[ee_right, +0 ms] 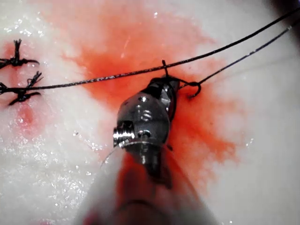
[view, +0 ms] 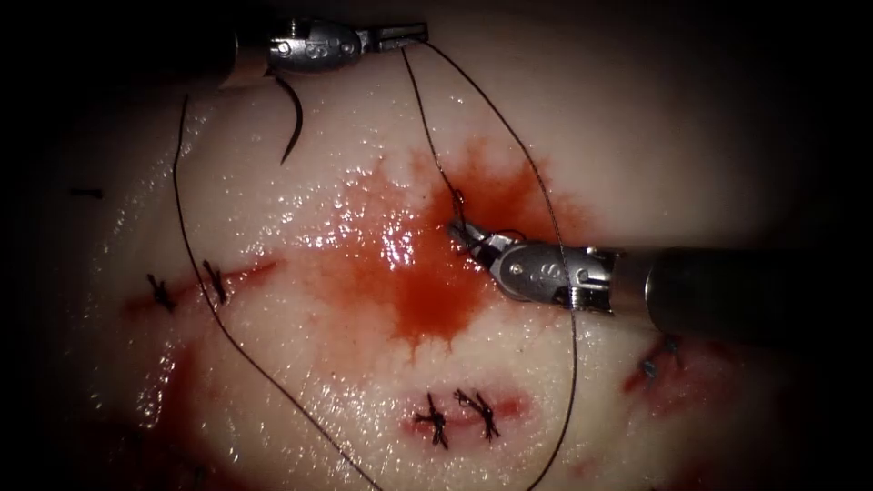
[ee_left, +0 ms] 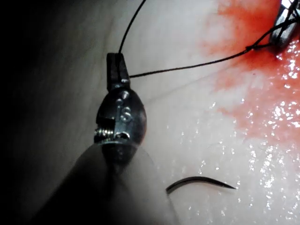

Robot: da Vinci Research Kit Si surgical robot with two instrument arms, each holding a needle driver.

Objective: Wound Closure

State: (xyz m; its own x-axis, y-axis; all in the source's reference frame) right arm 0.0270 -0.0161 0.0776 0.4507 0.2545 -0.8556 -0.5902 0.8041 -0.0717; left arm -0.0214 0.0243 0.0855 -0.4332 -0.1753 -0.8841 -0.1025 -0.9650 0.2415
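The left tool (view: 405, 35) reaches in over the far edge of the tissue (view: 637, 155), jaws shut on the thread (view: 427, 118); up close, the left tool (ee_left: 117, 65) has two strands leaving its tip. The curved needle (view: 293, 123) lies loose on the tissue just below that tool, held by neither tool and not in the tissue; the needle (ee_left: 199, 182) rests flat. The right tool (view: 466, 233) sits in the red fluid (view: 427, 291), jaws shut on the thread beside a knot (view: 457, 202). Its jaws (ee_right: 168, 86) touch a small thread loop (ee_right: 194, 89).
Tied stitches (view: 436, 420) (view: 480, 414) close a short cut at the near edge. More stitches (view: 215, 282) cross a cut on the left, and a further stitch (view: 650, 365) lies under the right shaft. A long thread loop (view: 195, 264) trails down the left side.
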